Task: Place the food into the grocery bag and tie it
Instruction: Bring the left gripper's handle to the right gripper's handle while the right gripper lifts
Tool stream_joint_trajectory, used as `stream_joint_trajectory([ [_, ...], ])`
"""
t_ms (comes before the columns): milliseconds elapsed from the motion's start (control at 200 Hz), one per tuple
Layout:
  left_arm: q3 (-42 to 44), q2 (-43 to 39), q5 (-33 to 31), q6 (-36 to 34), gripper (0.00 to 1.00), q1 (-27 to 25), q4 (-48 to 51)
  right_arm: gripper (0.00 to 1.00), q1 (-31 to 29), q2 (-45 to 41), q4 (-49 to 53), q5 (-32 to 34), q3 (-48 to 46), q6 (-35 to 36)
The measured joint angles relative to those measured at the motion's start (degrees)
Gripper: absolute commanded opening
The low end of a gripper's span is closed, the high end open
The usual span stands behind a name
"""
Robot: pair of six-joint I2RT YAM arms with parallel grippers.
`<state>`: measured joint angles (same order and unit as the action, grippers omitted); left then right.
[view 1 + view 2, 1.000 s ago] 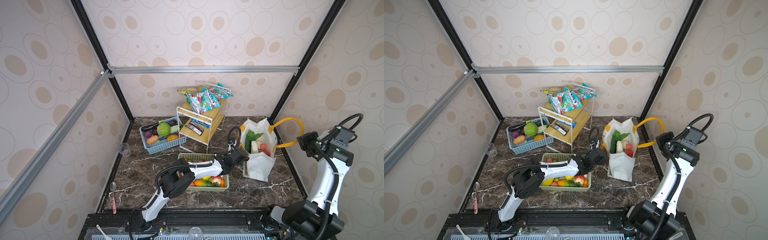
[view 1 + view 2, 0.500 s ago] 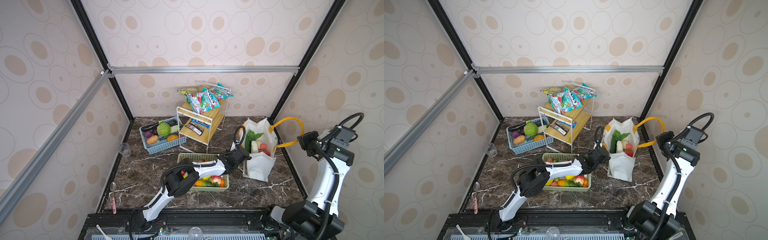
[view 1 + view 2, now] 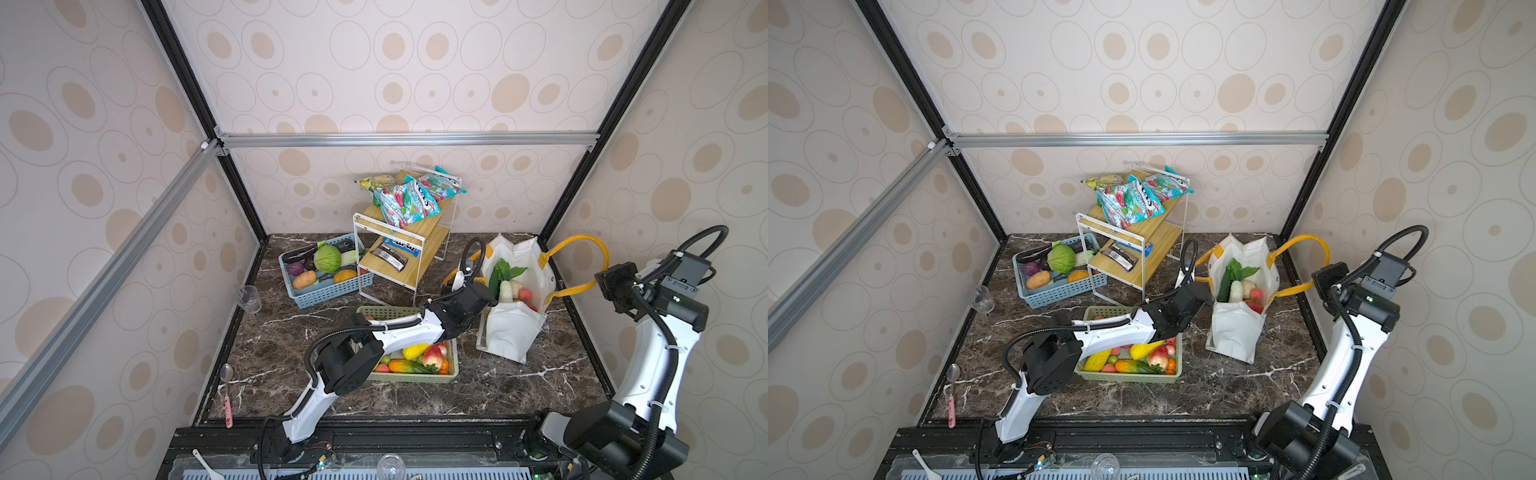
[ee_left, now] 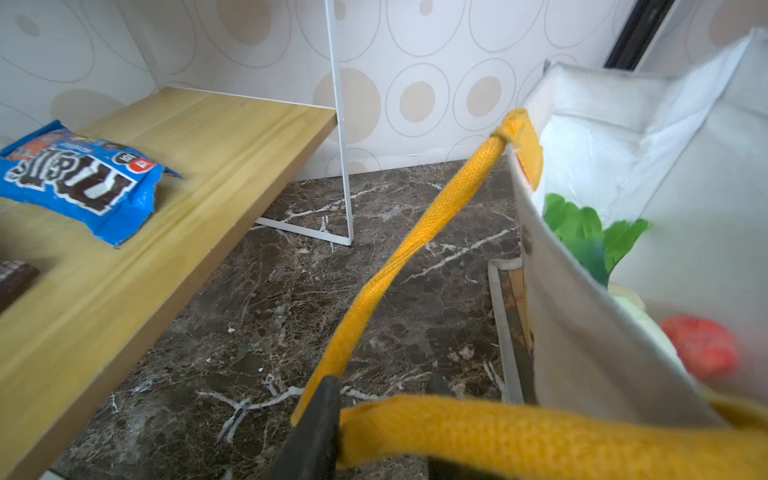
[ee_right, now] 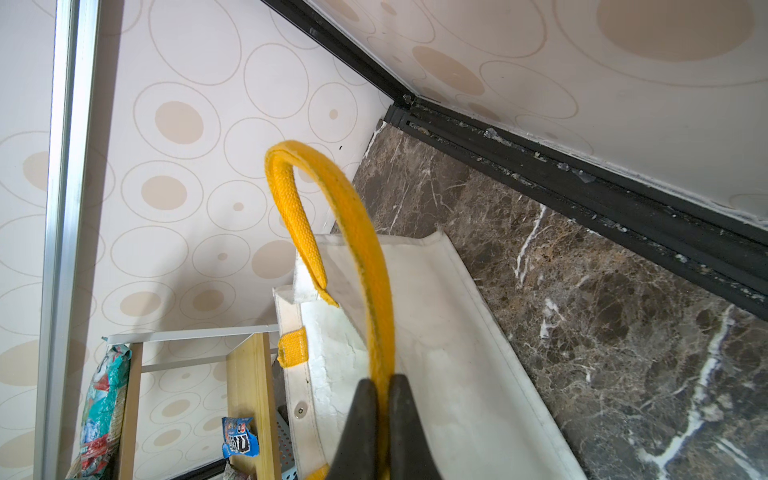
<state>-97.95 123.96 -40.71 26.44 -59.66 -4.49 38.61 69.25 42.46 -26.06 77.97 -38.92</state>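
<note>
The grocery bag stands upright on the table between the two claws, mouth upward. Its wide faces turn toward one claw each, so the long axis of the mouth runs crosswise to the line between them.

The right claw is clamped on the right handle. The strap arches from the bag's rim out to that claw, which is raised and just beside the bag. This probably holds the mouth spread and one strap ready for the knot.

The left claw sits low at the opposite face. The left handle passes between its jaws, which stand somewhat apart (whether they pinch the strap I cannot tell). From there the strap slopes up and away to its seam on the rim.

The food already packed, greens uppermost, lies inside the bag just beyond the left claw. More toy produce fills the green basket behind that claw, under its arm.
</note>
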Motion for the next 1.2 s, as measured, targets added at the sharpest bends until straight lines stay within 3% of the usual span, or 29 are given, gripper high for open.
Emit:
stream_joint_trajectory([
  [110, 0.1, -0.2, 1.4, -2.0, 0.55, 0.8, -2.3, 0.07, 0.0, 0.0, 0.0, 0.1, 0.0, 0.3],
  [310, 0.9, -0.2, 3.3, -2.2, 0.72, 2.9, -3.6, 0.07, 0.0, 0.0, 0.0, 0.2, 0.0, 0.8],
  [510, 0.3, -0.2, 3.0, -1.4, 0.78, 3.7, -2.7, 0.07, 0.0, 0.0, 0.0, 0.4, 0.0, 0.9],
  [875, 1.9, -4.6, 4.0, -0.7, 0.77, 3.9, -4.6, 0.09, -0.5, 0.0, -1.4, -2.3, 0.0, 2.4],
  [1200, 1.9, -6.4, 8.9, -3.4, 0.81, 3.9, -10.3, 0.1, -12.7, -0.4, -6.1, -9.7, 3.0, 4.2],
])
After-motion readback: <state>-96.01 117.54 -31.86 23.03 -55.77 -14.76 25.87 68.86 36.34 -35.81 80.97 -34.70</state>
